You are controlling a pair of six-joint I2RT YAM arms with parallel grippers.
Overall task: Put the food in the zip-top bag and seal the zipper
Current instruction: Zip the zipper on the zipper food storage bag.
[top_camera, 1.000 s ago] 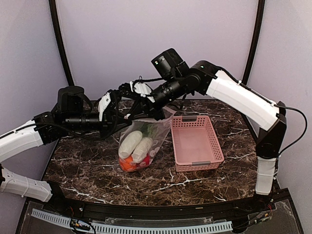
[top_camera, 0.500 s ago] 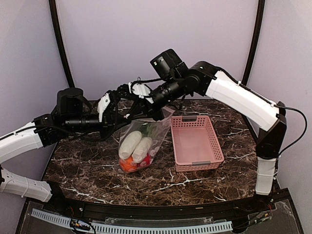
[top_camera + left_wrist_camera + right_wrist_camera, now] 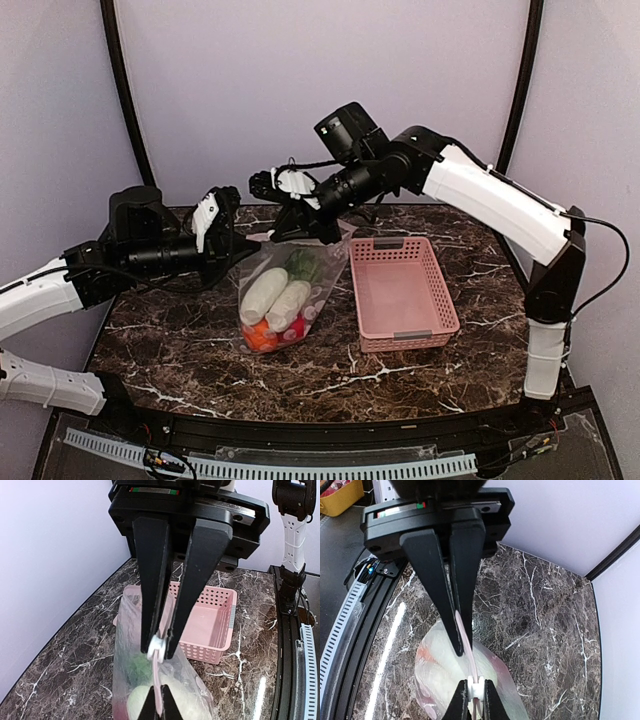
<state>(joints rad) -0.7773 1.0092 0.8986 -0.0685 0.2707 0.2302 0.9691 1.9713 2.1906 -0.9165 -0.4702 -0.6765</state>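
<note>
As arms move apart, left gripper (image 3: 158, 649) and right gripper (image 3: 462, 642) pinch zipper (image 3: 471, 662).

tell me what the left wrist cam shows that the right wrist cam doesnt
Left wrist only: the basket behind the bag.
Right wrist only: a yellow bin in the corner.
Both: the right claw shut on the slider, the left claw pinching the bag's top edge next to it, and blurred food inside the bag.
</note>
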